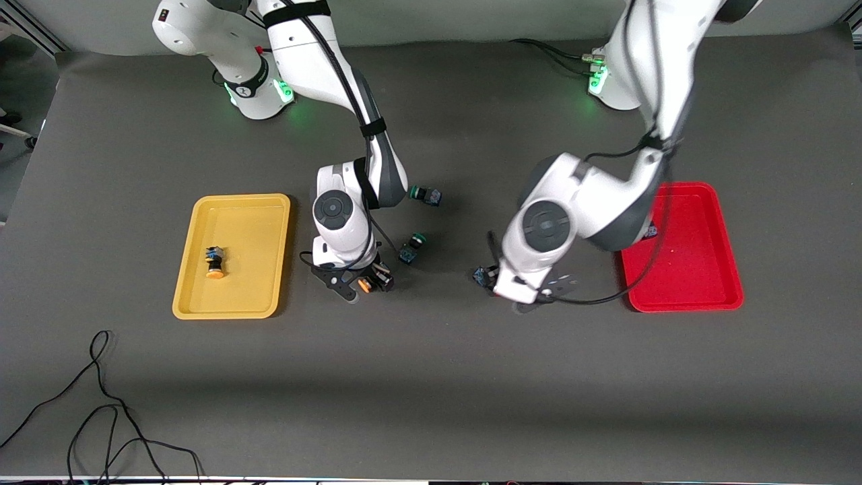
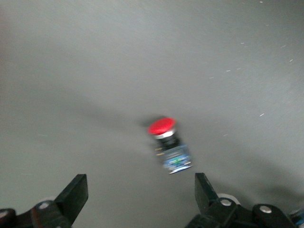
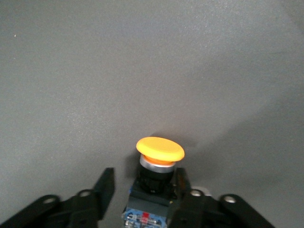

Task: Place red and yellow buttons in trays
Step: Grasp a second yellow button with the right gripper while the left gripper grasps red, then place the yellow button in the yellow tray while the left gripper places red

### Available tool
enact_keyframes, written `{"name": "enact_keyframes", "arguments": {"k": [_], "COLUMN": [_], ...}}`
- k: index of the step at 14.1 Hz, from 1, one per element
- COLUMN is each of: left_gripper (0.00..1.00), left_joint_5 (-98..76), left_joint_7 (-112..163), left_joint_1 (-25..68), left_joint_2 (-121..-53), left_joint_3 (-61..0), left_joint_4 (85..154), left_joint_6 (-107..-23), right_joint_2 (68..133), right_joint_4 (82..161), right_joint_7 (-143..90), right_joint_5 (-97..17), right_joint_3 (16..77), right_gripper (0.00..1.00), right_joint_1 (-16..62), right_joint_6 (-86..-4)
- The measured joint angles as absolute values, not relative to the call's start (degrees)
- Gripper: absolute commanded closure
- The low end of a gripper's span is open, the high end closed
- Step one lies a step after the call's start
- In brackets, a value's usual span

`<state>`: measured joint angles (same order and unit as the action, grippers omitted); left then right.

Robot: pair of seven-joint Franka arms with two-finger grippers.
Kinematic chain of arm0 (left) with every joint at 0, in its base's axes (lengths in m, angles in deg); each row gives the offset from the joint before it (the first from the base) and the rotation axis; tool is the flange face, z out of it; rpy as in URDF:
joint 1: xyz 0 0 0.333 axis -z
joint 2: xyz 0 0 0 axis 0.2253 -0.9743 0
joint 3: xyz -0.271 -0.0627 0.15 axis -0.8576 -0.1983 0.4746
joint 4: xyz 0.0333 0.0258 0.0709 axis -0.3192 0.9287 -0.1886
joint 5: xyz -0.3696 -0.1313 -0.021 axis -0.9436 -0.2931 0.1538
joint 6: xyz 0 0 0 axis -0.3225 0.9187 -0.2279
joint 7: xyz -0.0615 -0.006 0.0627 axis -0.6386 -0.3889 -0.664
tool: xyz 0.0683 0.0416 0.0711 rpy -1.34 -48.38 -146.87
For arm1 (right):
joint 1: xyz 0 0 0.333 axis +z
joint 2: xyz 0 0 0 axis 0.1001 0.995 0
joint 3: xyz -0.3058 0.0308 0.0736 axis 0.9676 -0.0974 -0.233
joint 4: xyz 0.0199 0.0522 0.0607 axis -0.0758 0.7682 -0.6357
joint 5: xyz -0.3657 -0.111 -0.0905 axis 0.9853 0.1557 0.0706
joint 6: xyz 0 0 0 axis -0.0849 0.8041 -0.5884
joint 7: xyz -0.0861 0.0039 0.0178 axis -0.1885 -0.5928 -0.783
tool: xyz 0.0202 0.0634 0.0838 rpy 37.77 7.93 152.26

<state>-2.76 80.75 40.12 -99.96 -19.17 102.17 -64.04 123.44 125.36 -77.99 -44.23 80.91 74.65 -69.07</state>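
My right gripper (image 1: 363, 286) is low over the table beside the yellow tray (image 1: 202, 296), its jaws standing either side of an orange-yellow button (image 1: 364, 285). In the right wrist view the gripper (image 3: 145, 183) is open: one finger touches the button (image 3: 160, 149), the other stands apart from it. A second yellow button (image 1: 215, 263) lies in the yellow tray. My left gripper (image 1: 522, 296) is open over the table beside the red tray (image 1: 727, 296). A red button (image 2: 164, 128) lies on its side just ahead of the open left gripper (image 2: 140, 187); its body (image 1: 481, 275) shows in the front view.
Two green-capped switches (image 1: 425, 195) (image 1: 412, 246) lie on the table between the arms. A small blue piece (image 1: 650, 232) shows at the red tray's rim, mostly hidden by the left arm. A black cable (image 1: 101, 404) lies near the front camera at the right arm's end.
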Motion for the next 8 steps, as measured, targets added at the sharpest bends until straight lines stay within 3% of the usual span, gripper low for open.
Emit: {"name": "enact_keyframes", "arguments": {"k": [4,8], "left_gripper": [0.0,0.04], "left_joint_5": [-6.92,-7.21], "left_joint_7": [82.1,82.34], "left_joint_1": [40.35,41.24], "left_joint_2": [-105.46,-107.37], "left_joint_3": [-18.76,-18.83], "left_joint_4": [101.39,103.79], "left_joint_6": [-69.65,-74.71], "right_joint_2": [123.18,118.75], "right_joint_4": [125.09,123.11], "right_joint_7": [-74.18,-68.4], "right_joint_5": [-44.79,-44.51], "right_joint_3": [81.02,86.75], "right_gripper": [0.79,0.79], "right_joint_1": [73.39,73.26], "right_joint_6": [-68.25,-55.51]}}
